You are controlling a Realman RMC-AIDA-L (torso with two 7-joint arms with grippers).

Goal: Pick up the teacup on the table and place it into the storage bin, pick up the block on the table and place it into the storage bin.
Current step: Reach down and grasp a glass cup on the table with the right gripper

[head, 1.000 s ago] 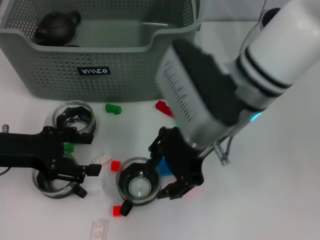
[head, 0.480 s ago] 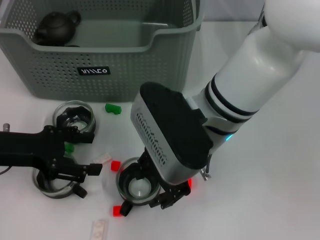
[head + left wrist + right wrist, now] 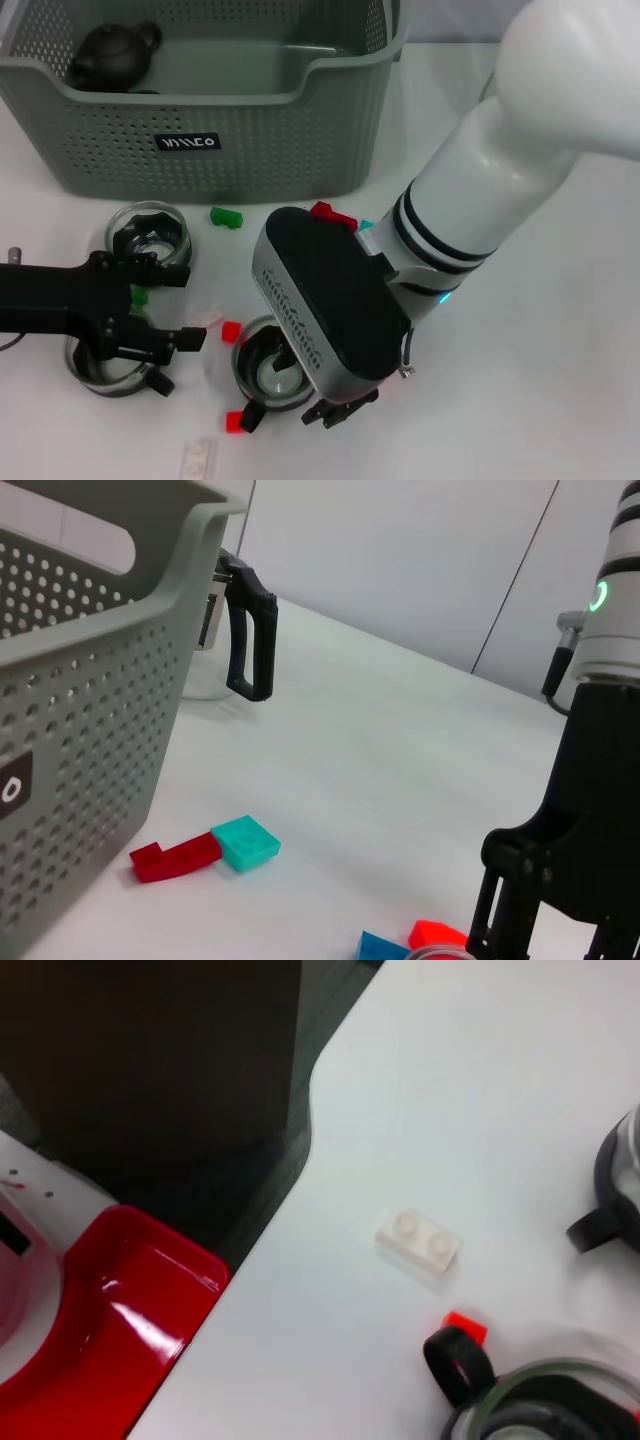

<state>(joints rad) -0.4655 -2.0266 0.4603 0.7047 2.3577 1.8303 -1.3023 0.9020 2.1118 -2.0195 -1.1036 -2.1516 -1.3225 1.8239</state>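
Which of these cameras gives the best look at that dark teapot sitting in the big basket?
The head view: the teapot sits in plain sight in the storage bin's back corner. The left wrist view shows only the bin's perforated outer wall, and the right wrist view shows neither teapot nor bin.

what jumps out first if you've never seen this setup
The right arm's big white-and-black wrist fills the table's middle, its right gripper down at a glass teacup. Behind sits the grey-green storage bin holding a dark teapot; coloured blocks lie scattered, and the left gripper hovers left.
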